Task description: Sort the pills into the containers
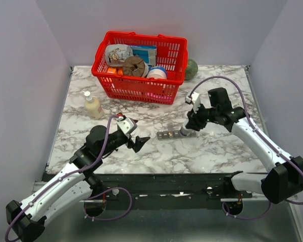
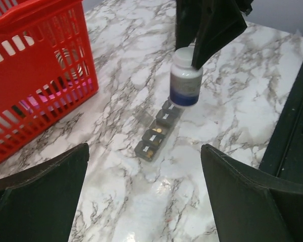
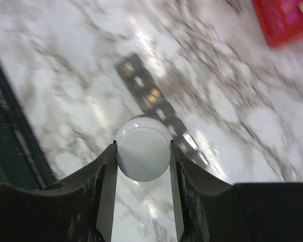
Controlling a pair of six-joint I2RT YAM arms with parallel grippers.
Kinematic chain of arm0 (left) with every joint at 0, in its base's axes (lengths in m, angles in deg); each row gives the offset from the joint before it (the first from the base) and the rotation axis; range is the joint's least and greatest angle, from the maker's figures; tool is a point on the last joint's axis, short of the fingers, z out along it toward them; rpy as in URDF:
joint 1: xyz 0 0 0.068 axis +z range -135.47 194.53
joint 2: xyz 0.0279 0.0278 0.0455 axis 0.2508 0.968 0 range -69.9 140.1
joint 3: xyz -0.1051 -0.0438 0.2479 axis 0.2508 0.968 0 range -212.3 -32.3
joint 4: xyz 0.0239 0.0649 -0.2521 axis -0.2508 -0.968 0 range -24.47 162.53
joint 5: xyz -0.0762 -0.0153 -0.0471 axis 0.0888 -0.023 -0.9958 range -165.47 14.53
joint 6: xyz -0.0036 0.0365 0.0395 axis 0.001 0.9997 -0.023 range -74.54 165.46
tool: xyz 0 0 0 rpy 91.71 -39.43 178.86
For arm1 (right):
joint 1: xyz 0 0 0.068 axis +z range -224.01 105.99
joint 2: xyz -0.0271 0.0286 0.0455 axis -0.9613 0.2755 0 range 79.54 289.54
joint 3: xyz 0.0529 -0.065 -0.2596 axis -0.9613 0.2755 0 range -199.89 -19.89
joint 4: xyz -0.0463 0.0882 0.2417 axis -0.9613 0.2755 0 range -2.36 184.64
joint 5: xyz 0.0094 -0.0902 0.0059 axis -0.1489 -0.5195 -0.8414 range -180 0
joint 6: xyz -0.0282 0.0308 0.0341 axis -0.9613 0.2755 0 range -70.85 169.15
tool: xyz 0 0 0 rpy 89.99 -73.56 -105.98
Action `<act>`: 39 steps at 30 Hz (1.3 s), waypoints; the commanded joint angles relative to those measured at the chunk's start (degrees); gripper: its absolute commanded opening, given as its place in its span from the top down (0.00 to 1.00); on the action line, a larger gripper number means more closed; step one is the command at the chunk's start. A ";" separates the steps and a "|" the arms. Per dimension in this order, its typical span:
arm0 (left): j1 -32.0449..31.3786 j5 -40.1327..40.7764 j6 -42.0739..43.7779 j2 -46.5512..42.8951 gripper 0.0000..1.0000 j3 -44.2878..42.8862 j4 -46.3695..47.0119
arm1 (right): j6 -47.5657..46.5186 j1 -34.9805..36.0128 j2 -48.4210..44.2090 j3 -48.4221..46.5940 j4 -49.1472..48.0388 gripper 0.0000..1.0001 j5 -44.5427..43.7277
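Observation:
The containers are a dark grey strip of small compartments (image 1: pixel 167 134) lying mid-table, also in the left wrist view (image 2: pixel 155 135) and the right wrist view (image 3: pixel 150 96). Small tan pills show in the compartments at its left end. My right gripper (image 1: pixel 191 125) is shut on a white pill bottle with a blue label (image 2: pixel 186 78), held upright at the strip's right end; whether it touches the strip I cannot tell. Its white cap (image 3: pixel 143 157) sits between the right gripper's (image 3: pixel 143 145) fingers. My left gripper (image 1: pixel 139 142) is open and empty, just left of the strip (image 2: pixel 144 169).
A red basket (image 1: pixel 156 91) holding several items stands at the back middle; its wall shows in the left wrist view (image 2: pixel 35 75). A cream squeeze bottle (image 1: pixel 92 106) stands at the left. A green round object (image 1: pixel 191 69) sits behind the basket's right corner.

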 commanded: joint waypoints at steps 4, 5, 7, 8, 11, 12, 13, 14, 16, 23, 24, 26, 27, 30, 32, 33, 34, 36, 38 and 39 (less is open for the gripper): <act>0.32 4.86 5.79 -1.18 0.01 2.88 -1.62 | -4.29 -15.35 -1.94 7.02 -10.47 0.75 -15.44; 0.32 4.77 5.97 -1.10 0.01 2.97 -1.53 | -4.91 -16.24 -0.46 6.94 -11.09 0.74 -16.48; 0.32 4.59 6.41 -1.10 0.01 3.05 -1.97 | -6.23 -17.91 1.66 5.72 -12.93 0.73 -17.02; 0.32 4.42 6.50 -1.01 0.01 2.97 -2.32 | -6.50 -18.27 3.24 4.92 -13.46 0.73 -17.45; 0.32 4.77 6.41 -1.01 0.02 2.79 -3.64 | -6.24 -19.94 10.26 0.37 -14.78 0.72 -17.98; 0.32 4.86 6.15 -1.18 0.02 2.88 -3.99 | -5.98 -20.38 13.85 -1.22 -14.87 0.71 -17.81; 0.32 5.03 5.54 -1.36 0.02 2.88 -3.99 | -5.45 -21.17 15.36 -2.54 -14.78 0.71 -17.64; 0.23 5.12 5.01 -1.53 0.02 2.97 -3.90 | -5.36 -21.52 16.60 -4.56 -14.78 0.71 -17.63; 0.23 5.03 3.96 -1.45 0.02 2.88 -3.81 | -4.57 -22.05 19.67 -6.15 -14.79 0.69 -17.46; 0.32 3.36 2.19 0.92 0.02 2.35 -2.76 | -2.55 -22.84 23.98 -10.02 -14.96 0.67 -16.31; 0.32 3.28 2.37 1.54 0.02 2.26 -2.76 | -2.20 -22.84 24.86 -11.07 -14.96 0.67 -16.66; 0.32 3.01 2.28 1.98 0.02 2.09 -2.85 | -0.27 -22.84 27.84 -15.02 -14.96 0.67 -18.32; 0.32 2.92 2.19 2.07 0.02 2.09 -2.76 | 0.70 -22.93 28.99 -16.52 -14.96 0.67 -19.29; 0.32 3.01 1.84 1.63 0.02 2.26 -2.93 | 5.88 -23.02 35.30 -24.51 -14.44 0.67 -25.18; 0.32 3.18 1.67 1.37 0.02 2.52 -2.85 | 8.44 -23.19 39.01 -31.17 -11.72 0.67 -26.59; 0.32 3.19 1.67 1.11 0.02 2.61 -2.85 | 8.88 -23.46 42.07 -33.04 -11.01 0.66 -26.60; 0.41 3.36 1.67 1.10 0.02 2.70 -2.93 | 10.36 -23.72 43.06 -34.36 -10.66 0.65 -26.69; 0.41 3.36 1.67 1.36 0.02 2.79 -2.67 | 11.16 -23.90 45.25 -38.05 -10.04 0.64 -26.69; 0.41 3.01 1.58 2.07 0.02 2.88 -2.50 | 11.43 -23.90 47.80 -40.16 -8.55 0.59 -26.16; 0.32 2.31 1.58 2.77 0.02 2.79 -2.32 | 11.34 -23.90 48.25 -41.31 -8.28 0.56 -25.98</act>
